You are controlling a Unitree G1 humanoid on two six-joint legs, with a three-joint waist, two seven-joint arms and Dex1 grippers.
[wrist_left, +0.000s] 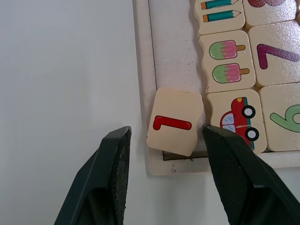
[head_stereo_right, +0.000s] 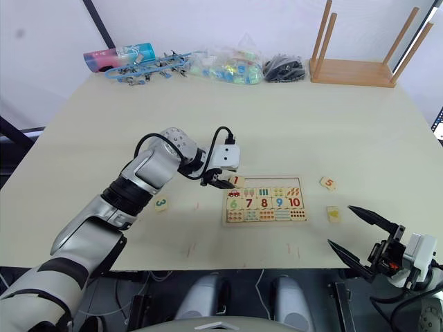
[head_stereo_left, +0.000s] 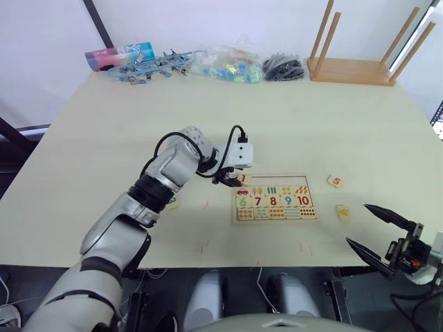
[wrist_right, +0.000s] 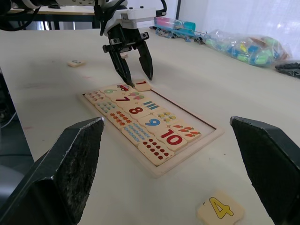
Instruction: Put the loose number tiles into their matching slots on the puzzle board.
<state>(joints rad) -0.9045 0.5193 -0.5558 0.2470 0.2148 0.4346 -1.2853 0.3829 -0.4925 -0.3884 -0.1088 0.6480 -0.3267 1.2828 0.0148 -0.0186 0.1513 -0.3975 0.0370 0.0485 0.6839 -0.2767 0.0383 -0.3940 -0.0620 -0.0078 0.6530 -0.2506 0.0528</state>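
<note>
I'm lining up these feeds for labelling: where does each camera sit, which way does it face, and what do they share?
Left eye and right eye views: on the head, looking forward and down over the table; the left arm reaches to the board, the right gripper is open near the table's edge.
Left wrist view: on the left wrist, looking down between open fingers at tile 1, tilted on the board's corner.
Right wrist view: on the right wrist, looking across the board at the left gripper.
Shared: all show the board and tile 1.
</note>
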